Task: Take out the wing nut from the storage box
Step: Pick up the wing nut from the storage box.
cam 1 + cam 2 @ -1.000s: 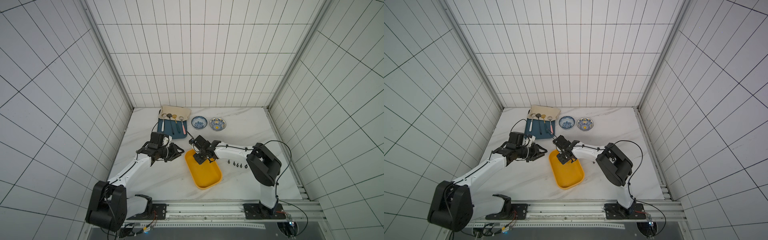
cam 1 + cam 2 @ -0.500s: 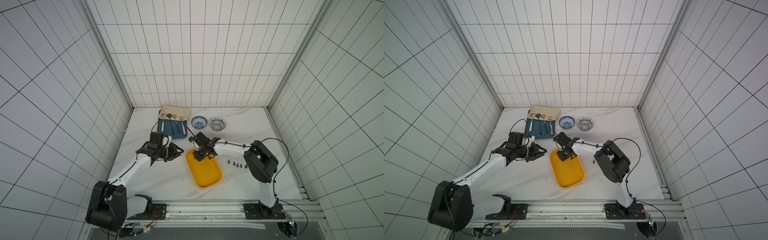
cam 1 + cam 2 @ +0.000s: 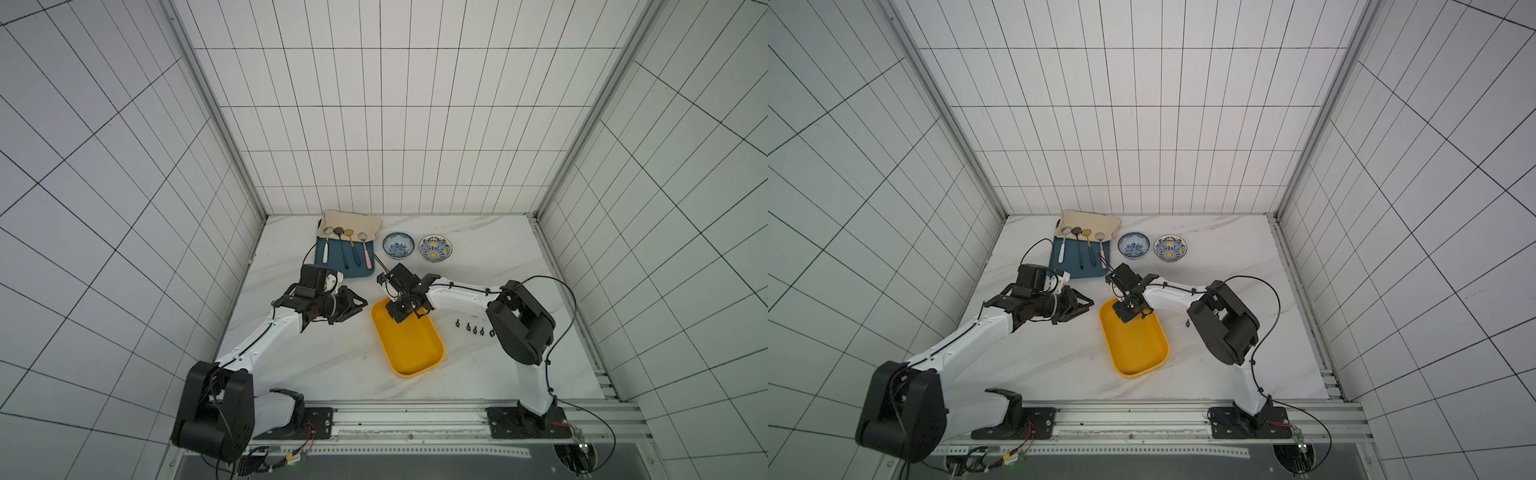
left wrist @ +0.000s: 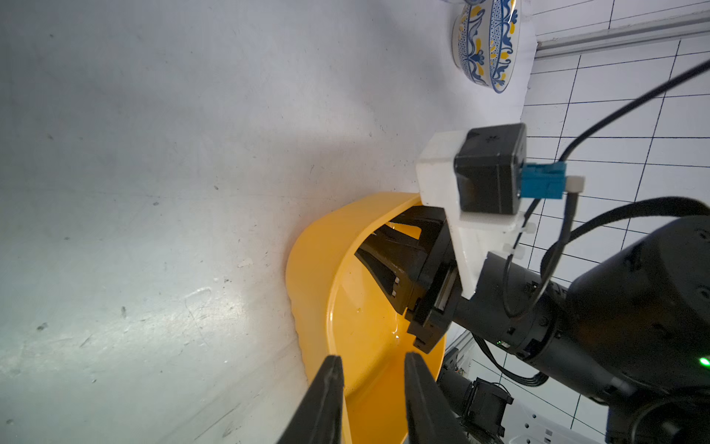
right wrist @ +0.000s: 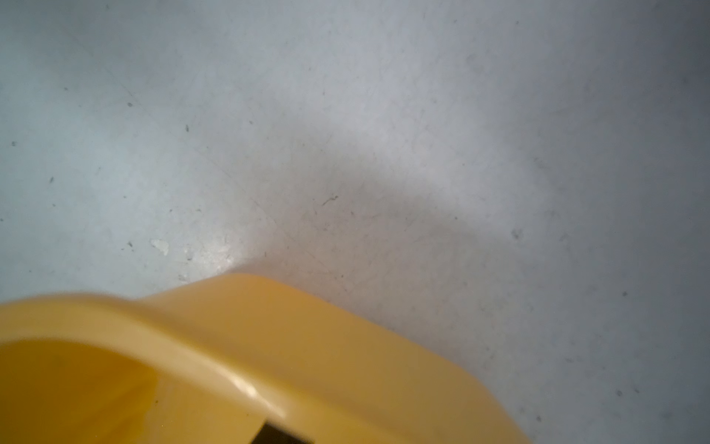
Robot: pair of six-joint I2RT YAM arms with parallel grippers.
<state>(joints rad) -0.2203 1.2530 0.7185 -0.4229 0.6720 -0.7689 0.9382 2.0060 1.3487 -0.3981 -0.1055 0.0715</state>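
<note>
The yellow storage box (image 3: 415, 353) (image 3: 1138, 349) lies at the middle of the marble table. My right gripper (image 3: 395, 316) (image 3: 1123, 318) (image 4: 374, 240) reaches down into its far end. The frames do not show how far its fingers are closed or whether anything is between them. The wing nut inside the box is hidden. In the right wrist view only the box's rounded corner (image 5: 307, 346) shows. My left gripper (image 3: 364, 306) (image 3: 1090, 302) (image 4: 372, 384) hovers just left of the box's far corner. It is open a little and holds nothing.
Several small black wing nuts (image 3: 475, 329) lie in a row on the table right of the box. At the back are a dark-blue tray (image 3: 345, 270) with spoons, a beige cloth (image 3: 353, 220) and two patterned bowls (image 3: 398, 245) (image 3: 435, 248) (image 4: 486, 42).
My right gripper has shifted slightly at the far end of the storage box. The box and my left arm stay where they were.
</note>
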